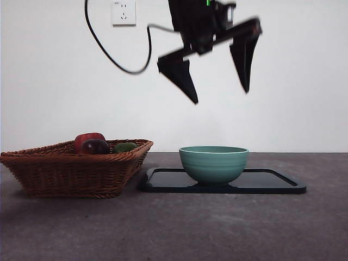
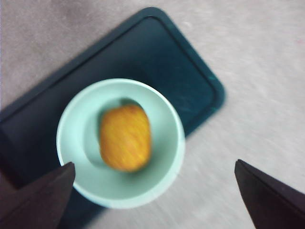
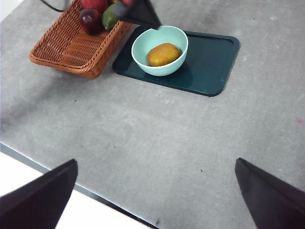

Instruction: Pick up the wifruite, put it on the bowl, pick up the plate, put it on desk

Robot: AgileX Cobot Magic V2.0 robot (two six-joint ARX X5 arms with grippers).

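Desk point(image 1: 217, 228): you see it carrying the dark plate point(image 1: 272, 182).
Bowl point(image 1: 213, 163): on that plate.
Left gripper point(image 1: 220, 81): your jaws gape empty, high above the bowl.
Wifruite point(image 2: 125, 138): inside the bowl, directly beneath those jaws.
Right gripper point(image 3: 152, 191): spread apart, well back from the bowl.

Basket: a brown woven wicker basket point(image 1: 76, 168) stands to one side, just beside the dark tray.
Fruit in basket: a red fruit point(image 1: 87, 140), a dark purple fruit point(image 1: 95, 147) and a green fruit point(image 1: 125, 147).
Wall: a white socket point(image 1: 124, 12); a black cable point(image 1: 111, 54) hangs beside it.
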